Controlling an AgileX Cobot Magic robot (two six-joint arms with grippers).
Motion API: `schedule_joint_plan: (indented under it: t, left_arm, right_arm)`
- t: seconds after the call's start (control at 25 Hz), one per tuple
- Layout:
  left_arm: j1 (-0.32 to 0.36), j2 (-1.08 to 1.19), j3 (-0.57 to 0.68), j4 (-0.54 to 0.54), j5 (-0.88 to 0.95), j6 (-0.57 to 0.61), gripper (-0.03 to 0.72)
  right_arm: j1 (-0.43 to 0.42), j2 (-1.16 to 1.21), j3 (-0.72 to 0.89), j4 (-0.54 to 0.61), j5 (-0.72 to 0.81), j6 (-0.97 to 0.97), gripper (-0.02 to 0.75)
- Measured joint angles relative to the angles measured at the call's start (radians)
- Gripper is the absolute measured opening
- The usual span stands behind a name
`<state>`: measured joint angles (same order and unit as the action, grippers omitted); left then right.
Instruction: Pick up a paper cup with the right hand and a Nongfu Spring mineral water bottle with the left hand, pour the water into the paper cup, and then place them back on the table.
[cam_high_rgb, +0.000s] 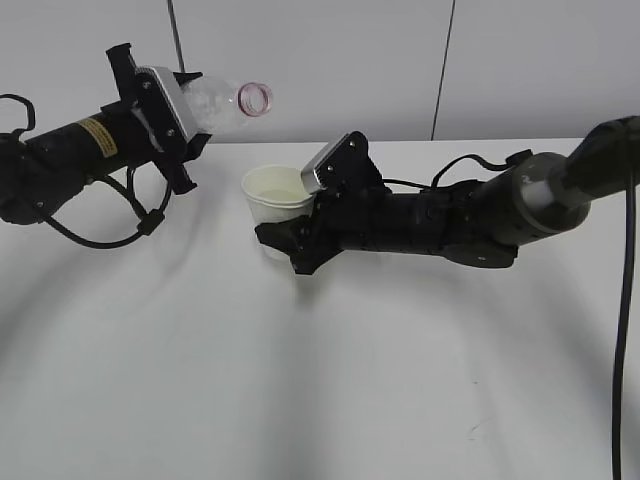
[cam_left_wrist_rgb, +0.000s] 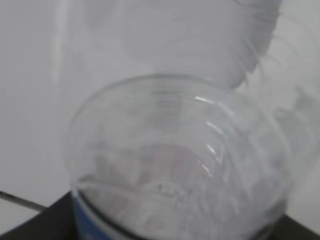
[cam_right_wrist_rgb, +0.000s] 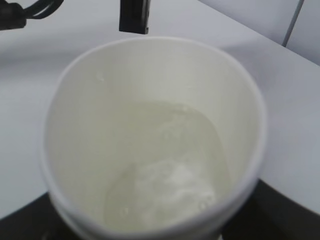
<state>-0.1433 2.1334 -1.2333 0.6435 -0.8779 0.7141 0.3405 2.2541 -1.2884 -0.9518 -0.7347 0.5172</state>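
Left fingers (cam_high_rgb: 178, 128) clamped round tilted bottle (cam_high_rgb: 222, 103), mouth above and short of cup (cam_high_rgb: 278, 205). Right fingers (cam_high_rgb: 290, 243) gripping cup with a little water above counter (cam_high_rgb: 320, 400). Risk: spilling outside rim; squeezing soft cup.

We see a small cream-white tapered paper cup (cam_high_rgb: 276, 200) held upright just above the plain white flat surface (cam_high_rgb: 320, 380), clamped in the black right end effector (cam_high_rgb: 283, 238); our right wrist view shows water pooled in its bottom. Up and to the left, a clear plastic bottle (cam_high_rgb: 222, 104) with a red neck ring lies tilted, uncapped mouth towards the cup, gripped by the black left end effector (cam_high_rgb: 180, 130).
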Motion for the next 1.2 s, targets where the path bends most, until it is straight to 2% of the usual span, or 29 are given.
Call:
schedule_joint_plan:
  t: [0.4, 0.68, 0.88, 1.2]
  left_arm:
    - [0.000, 0.000, 0.000, -0.127, 0.138, -0.566, 0.392]
    - [0.000, 0.000, 0.000, -0.140, 0.196, -0.883, 0.392]
    - [0.000, 0.000, 0.000, -0.120, 0.210, -1.002, 0.392]
    - [0.000, 0.000, 0.000, -0.119, 0.216, -1.059, 0.392]
  right_arm:
    - [-0.009, 0.001, 0.000, 0.143, 0.015, -0.056, 0.457]
    - [-0.088, 0.001, 0.000, 0.168, 0.023, -0.060, 0.458]
    - [-0.167, 0.001, 0.000, 0.175, 0.024, -0.060, 0.457]
    - [-0.275, 0.001, 0.000, 0.176, 0.024, -0.079, 0.457]
